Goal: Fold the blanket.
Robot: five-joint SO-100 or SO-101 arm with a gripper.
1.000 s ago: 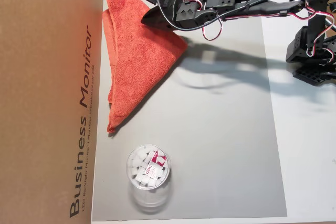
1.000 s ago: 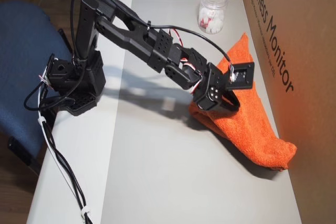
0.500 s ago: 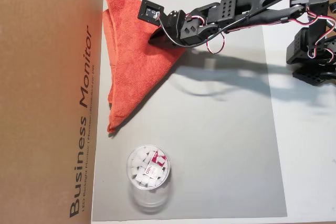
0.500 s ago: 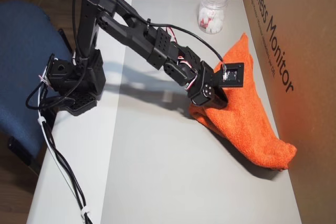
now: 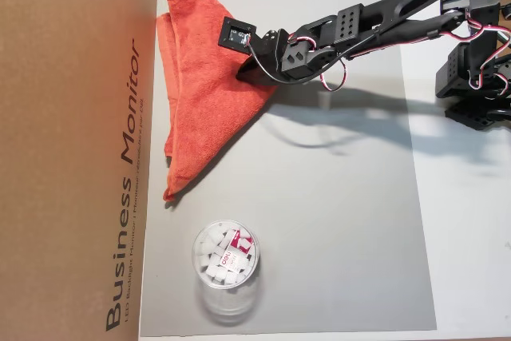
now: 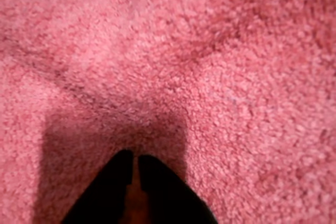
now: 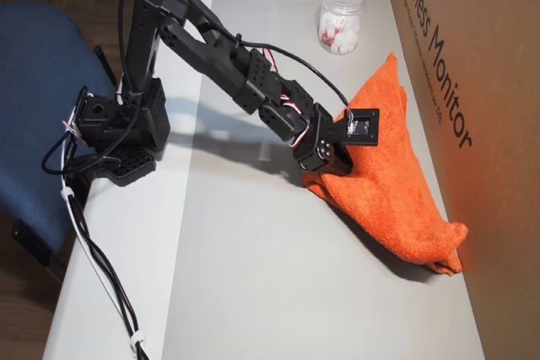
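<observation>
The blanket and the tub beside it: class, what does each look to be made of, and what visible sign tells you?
The blanket looks like orange-red terry cloth: the wrist view shows a fuzzy looped pile, matte. The tub appears to be clear plastic, since white pieces show through its glossy wall.

It looked like an office: a blue chair (image 7: 34, 115) stood beside the counter (image 7: 118, 292), with a "Business Monitor" cardboard box (image 5: 72, 149).

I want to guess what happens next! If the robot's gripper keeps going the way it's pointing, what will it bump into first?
The blanket. The gripper points straight into the orange-red cloth, jaws nearly together, apparently already at its surface; depth is hard to judge.
</observation>
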